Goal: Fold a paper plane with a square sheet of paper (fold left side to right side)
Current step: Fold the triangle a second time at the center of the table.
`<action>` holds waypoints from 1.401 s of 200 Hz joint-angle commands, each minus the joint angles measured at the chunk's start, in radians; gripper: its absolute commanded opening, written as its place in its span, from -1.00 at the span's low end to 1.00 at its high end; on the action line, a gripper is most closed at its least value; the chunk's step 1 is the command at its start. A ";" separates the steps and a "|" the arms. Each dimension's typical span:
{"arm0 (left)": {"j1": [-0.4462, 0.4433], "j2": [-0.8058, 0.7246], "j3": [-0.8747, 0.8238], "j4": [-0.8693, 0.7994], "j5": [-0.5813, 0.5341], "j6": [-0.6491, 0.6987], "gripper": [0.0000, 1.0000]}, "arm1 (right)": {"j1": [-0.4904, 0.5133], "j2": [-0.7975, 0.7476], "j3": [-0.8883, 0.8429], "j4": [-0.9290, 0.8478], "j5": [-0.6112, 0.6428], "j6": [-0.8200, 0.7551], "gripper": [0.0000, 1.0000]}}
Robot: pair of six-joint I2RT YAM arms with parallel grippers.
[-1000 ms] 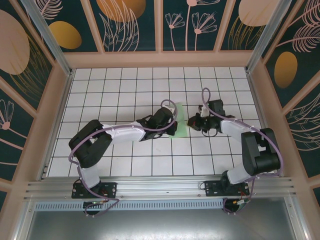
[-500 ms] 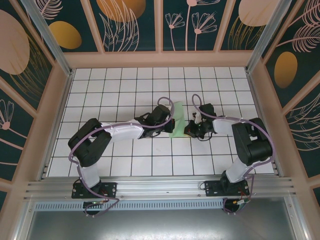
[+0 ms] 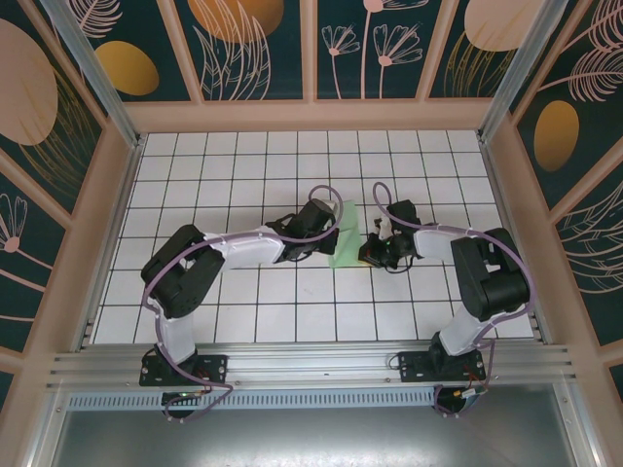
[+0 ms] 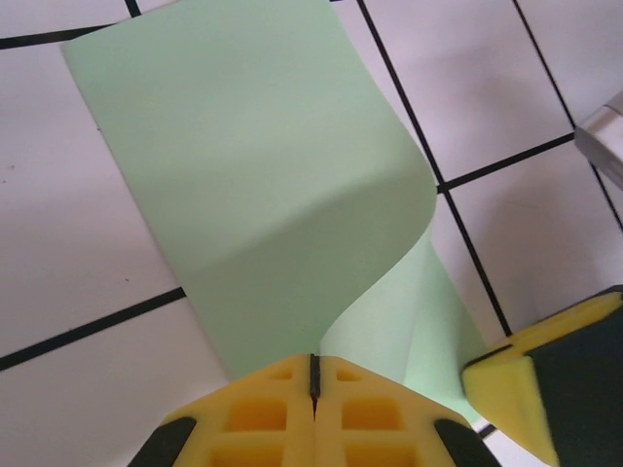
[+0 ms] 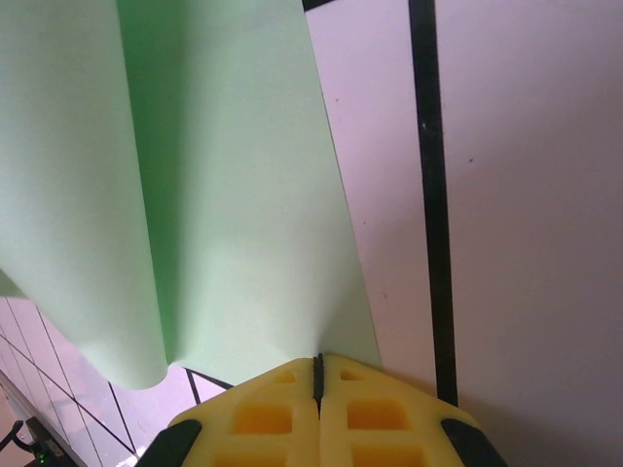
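The square sheet of paper (image 3: 345, 234) is pale green and lies mid-table between both grippers, partly folded over itself. In the left wrist view the sheet (image 4: 263, 175) curls up in an S-bend, and my left gripper (image 4: 313, 366) is shut on its raised edge. My left gripper (image 3: 329, 236) sits at the sheet's left side in the top view. My right gripper (image 3: 371, 253) is at the sheet's near right corner. From the right wrist, the sheet (image 5: 224, 195) runs into my right gripper (image 5: 317, 365), shut on its corner. A yellow right fingertip (image 4: 531, 375) rests by the sheet.
The table is white grid tiles (image 3: 243, 161) inside a wooden-framed enclosure with patterned walls (image 3: 107, 195). An aluminium rail (image 3: 311, 365) carrying both arm bases runs along the near edge. Purple cables loop over each wrist.
The right gripper moved down to the sheet's right corner, then held still. The left gripper carried the lifted edge slightly leftward and away.
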 commanded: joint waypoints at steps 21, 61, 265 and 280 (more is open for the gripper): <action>0.017 0.053 0.052 -0.022 -0.006 0.049 -1.00 | 0.007 0.029 0.007 -0.052 0.036 -0.023 -1.00; 0.018 0.081 0.066 -0.024 -0.011 0.060 -1.00 | 0.006 0.028 0.007 -0.056 0.039 -0.026 -1.00; 0.026 0.144 0.101 -0.049 -0.063 0.084 -1.00 | 0.005 0.042 0.011 -0.069 0.045 -0.034 -1.00; 0.026 0.147 0.100 -0.050 -0.061 0.084 -1.00 | 0.007 0.042 0.011 -0.069 0.045 -0.035 -1.00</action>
